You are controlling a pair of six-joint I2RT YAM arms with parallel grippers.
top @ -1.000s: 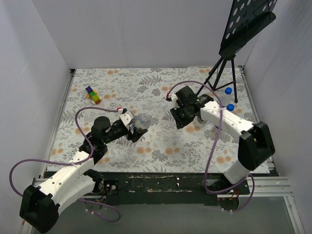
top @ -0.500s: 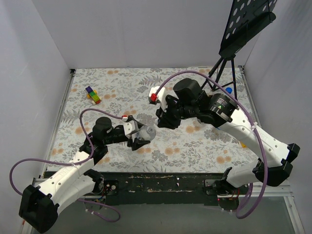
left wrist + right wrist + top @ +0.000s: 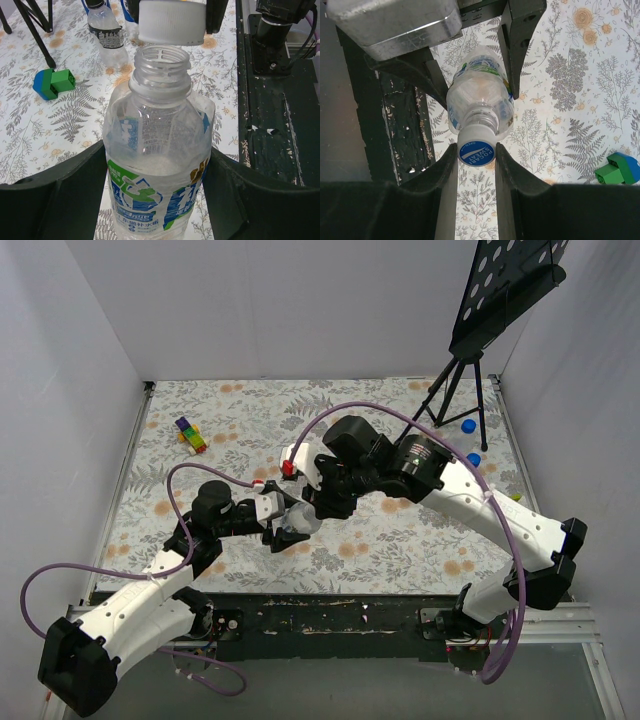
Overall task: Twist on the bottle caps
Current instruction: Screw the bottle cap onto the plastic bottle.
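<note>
On floral cloth (image 3: 250, 410), left hand (image 3: 157, 165) grips one bottle (image 3: 159, 120); right hand (image 3: 476, 167) pinches one cap (image 3: 476, 151).

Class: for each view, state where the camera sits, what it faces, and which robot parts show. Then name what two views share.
Top external: above and behind the bases, looking down on the table; left arm and right arm show.
Left wrist: on the left arm, facing along the left fingers at the gripped bottle.
Right wrist: on the right arm, looking down between the right fingers at the cap.
Shared: both wrist views show bottle, cap and a green-blue block.
</note>
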